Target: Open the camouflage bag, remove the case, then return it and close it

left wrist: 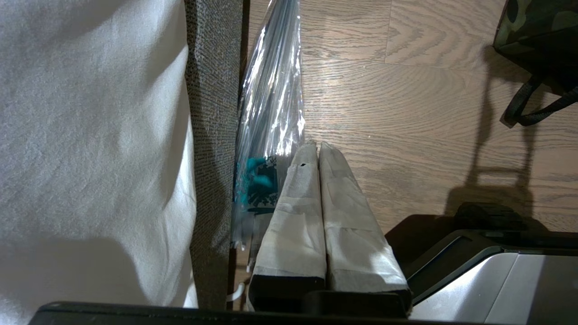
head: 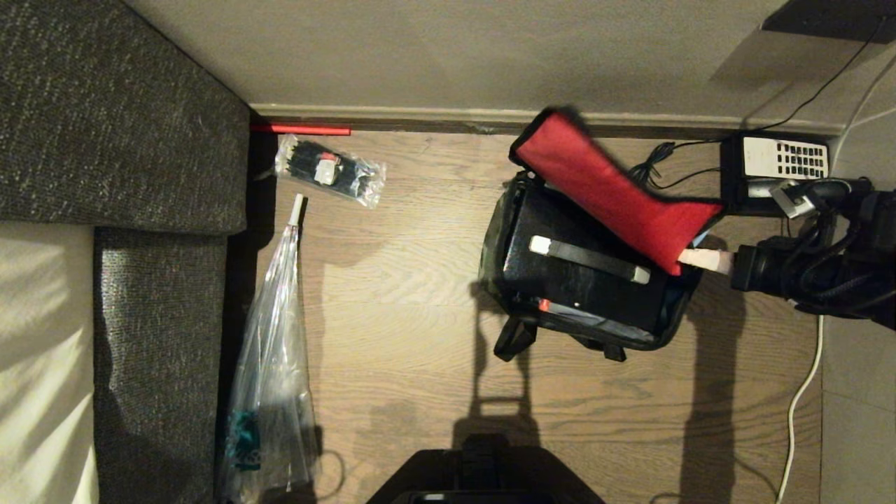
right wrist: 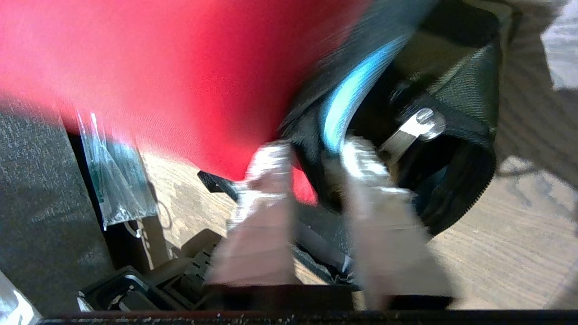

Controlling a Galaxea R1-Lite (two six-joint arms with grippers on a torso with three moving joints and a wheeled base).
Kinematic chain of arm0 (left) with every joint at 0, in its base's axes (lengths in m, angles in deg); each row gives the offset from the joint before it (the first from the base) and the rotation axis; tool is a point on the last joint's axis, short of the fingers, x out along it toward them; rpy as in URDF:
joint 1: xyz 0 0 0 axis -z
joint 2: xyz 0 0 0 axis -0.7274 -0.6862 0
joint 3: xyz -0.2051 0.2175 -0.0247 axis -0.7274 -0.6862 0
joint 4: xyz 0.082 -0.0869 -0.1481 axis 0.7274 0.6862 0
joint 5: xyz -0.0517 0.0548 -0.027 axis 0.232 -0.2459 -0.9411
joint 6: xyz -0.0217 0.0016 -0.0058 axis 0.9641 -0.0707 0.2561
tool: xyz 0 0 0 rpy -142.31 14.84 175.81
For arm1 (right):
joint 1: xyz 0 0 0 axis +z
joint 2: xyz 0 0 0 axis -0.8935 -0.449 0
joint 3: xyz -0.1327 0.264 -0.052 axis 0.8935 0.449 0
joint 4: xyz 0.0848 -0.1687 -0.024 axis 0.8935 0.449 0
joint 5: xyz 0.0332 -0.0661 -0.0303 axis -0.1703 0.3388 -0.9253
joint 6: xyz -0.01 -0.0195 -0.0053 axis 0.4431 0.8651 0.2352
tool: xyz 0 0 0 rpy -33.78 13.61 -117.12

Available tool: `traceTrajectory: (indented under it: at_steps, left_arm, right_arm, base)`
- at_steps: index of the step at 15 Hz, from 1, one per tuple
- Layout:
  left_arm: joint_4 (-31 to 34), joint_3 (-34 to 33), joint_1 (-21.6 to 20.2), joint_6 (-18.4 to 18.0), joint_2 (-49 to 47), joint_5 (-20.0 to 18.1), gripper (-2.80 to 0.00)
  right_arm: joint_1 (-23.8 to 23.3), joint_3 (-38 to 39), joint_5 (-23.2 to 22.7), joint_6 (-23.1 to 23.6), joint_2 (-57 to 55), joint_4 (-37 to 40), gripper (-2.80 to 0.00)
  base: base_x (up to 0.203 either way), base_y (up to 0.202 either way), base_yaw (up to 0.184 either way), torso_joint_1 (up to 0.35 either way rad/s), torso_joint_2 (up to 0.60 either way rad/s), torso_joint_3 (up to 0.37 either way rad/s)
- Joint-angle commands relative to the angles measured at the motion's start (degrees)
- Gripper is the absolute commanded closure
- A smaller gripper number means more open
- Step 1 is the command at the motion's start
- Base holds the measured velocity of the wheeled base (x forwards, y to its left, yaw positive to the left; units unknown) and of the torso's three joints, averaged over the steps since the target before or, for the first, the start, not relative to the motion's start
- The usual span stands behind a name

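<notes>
The camouflage bag (head: 584,294) stands on the wooden floor (head: 406,294), near the wall and just beside a black desk telephone (head: 773,168) with a white keypad. The bag's lid (head: 609,189) is raised and shows its red lining; it leans over the right part of the opening. Inside the bag sits the case (head: 581,269), a black box with a dark bar (head: 588,259) on top that has whitish ends.

The right end effector (head: 703,257) reaches in from the right side and its pale taped fingers (right wrist: 266,216) are at the lower corner of the lid. In the right wrist view the two fingers stand apart, with the black edge of the lid and a light blue loop (right wrist: 345,106) between them; the view is blurred, so I cannot tell if they press on the edge or are only around it.

The left end effector (left wrist: 319,151) hangs low beside the grey sofa (left wrist: 212,135), well apart from the bag, with its two taped fingers pressed together and nothing between them. A folded clear plastic umbrella (head: 269,364) lies along the sofa, and a small packet of black cable ties (head: 329,170) lies near the wall.
</notes>
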Motion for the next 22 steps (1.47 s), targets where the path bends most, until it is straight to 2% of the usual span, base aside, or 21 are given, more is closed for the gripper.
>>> traceTrajectory:
  at_steps: [1, 6, 7, 9, 10, 12, 15, 17, 19, 21, 22]
  left_arm:
    - [0.0, -0.1, 0.0, 0.0, 0.0, 0.1, 0.0]
    - [0.0, 0.0, 0.0, 0.0, 0.0, 0.0, 0.0]
    - [0.0, -0.1, 0.0, 0.0, 0.0, 0.0, 0.0]
    - [0.0, -0.1, 0.0, 0.0, 0.0, 0.0, 0.0]
    - [0.0, -0.1, 0.0, 0.0, 0.0, 0.0, 0.0]
    - [0.0, -0.1, 0.0, 0.0, 0.0, 0.0, 0.0]
    - [0.0, -0.1, 0.0, 0.0, 0.0, 0.0, 0.0]
    - [0.0, -0.1, 0.0, 0.0, 0.0, 0.0, 0.0]
    - [0.0, -0.1, 0.0, 0.0, 0.0, 0.1, 0.0]
    - [0.0, -0.1, 0.0, 0.0, 0.0, 0.1, 0.0]
    - [0.0, -0.1, 0.0, 0.0, 0.0, 0.0, 0.0]
  right_arm:
    - [0.0, 0.4, -0.3, 0.1, 0.0, -0.4, -2.8]
    - [0.1, 3.6, -0.6, 1.6, 1.3, -3.5, -2.8]
    - [0.1, 4.4, -0.4, 5.5, 1.9, -3.4, -2.8]
    - [-1.8, 8.1, -0.1, 16.3, 4.0, -0.4, -2.8]
    - [-3.7, 9.2, 0.0, 18.9, 6.3, 2.1, -2.8]
    - [-7.2, 11.5, 0.3, 20.6, 11.1, 4.1, -2.8]
    - [-9.9, 12.0, 3.8, 20.1, 18.2, 4.1, -2.8]
    - [-9.7, 12.0, 4.7, 14.8, 23.0, 4.8, -2.8]
    - [-6.3, 12.2, 6.1, 10.8, 26.1, 6.6, -2.8]
    - [-5.0, 11.8, 10.2, 7.8, 30.0, 12.2, -2.8]
    - [-4.8, 12.0, 11.2, 6.4, 32.0, 13.8, 0.0]
  base:
    - [0.0, 0.0, 0.0, 0.0, 0.0, 0.0]
    - [0.0, 0.0, 0.0, 0.0, 0.0, 0.0]
    - [0.0, 0.0, 0.0, 0.0, 0.0, 0.0]
    - [0.0, 0.0, 0.0, 0.0, 0.0, 0.0]
    - [0.0, 0.0, 0.0, 0.0, 0.0, 0.0]
    - [0.0, 0.0, 0.0, 0.0, 0.0, 0.0]
    - [0.0, 0.0, 0.0, 0.0, 0.0, 0.0]
    - [0.0, 0.0, 0.0, 0.0, 0.0, 0.0]
    - [0.0, 0.0, 0.0, 0.0, 0.0, 0.0]
    - [0.0, 0.0, 0.0, 0.0, 0.0, 0.0]
    - [0.0, 0.0, 0.0, 0.0, 0.0, 0.0]
